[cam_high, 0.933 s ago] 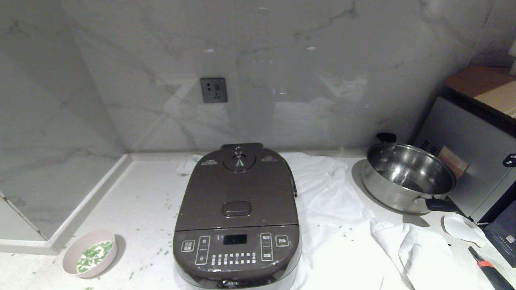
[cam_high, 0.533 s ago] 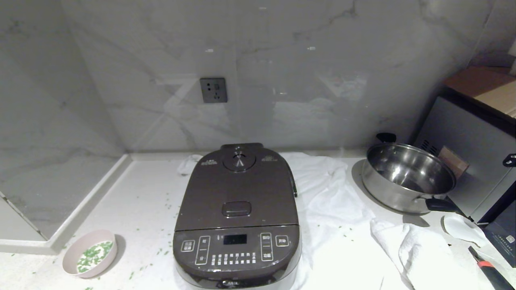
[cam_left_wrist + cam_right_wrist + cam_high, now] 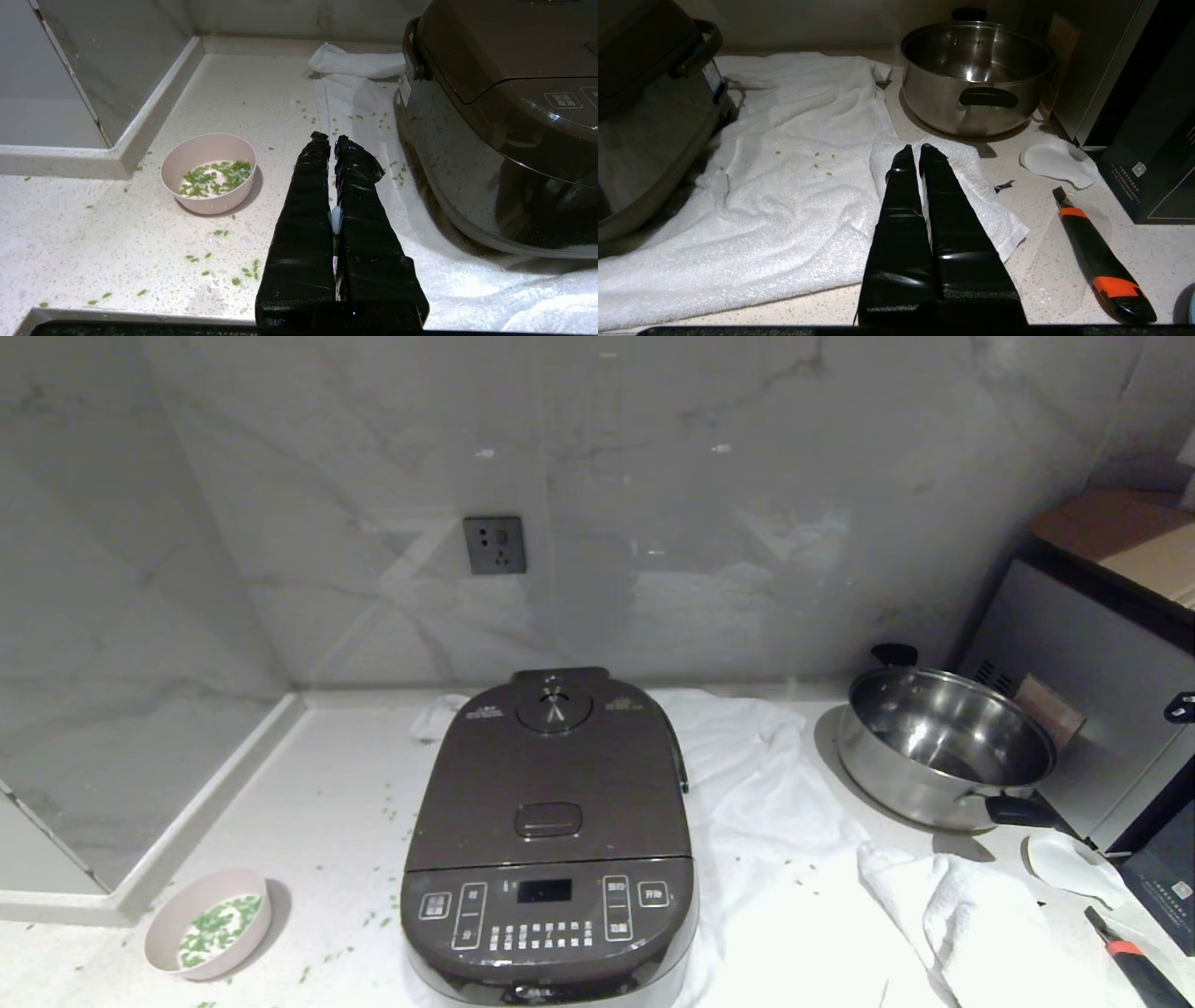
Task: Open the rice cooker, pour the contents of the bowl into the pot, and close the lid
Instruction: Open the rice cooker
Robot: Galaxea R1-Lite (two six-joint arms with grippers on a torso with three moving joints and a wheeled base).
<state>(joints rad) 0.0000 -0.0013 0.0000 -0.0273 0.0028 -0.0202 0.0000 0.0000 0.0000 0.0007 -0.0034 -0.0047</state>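
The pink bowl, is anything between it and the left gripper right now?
Nothing visible. The bowl sits on bare counter just off the shut left gripper, with only scattered green bits lying between them.

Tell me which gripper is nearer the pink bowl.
Left. The left gripper hangs between the bowl and the rice cooker, close beside the bowl. The right gripper is beyond the cooker, over the white towel near the steel pan.

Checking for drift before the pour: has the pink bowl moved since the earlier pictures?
No. The bowl sits at the same spot beside the rice cooker.
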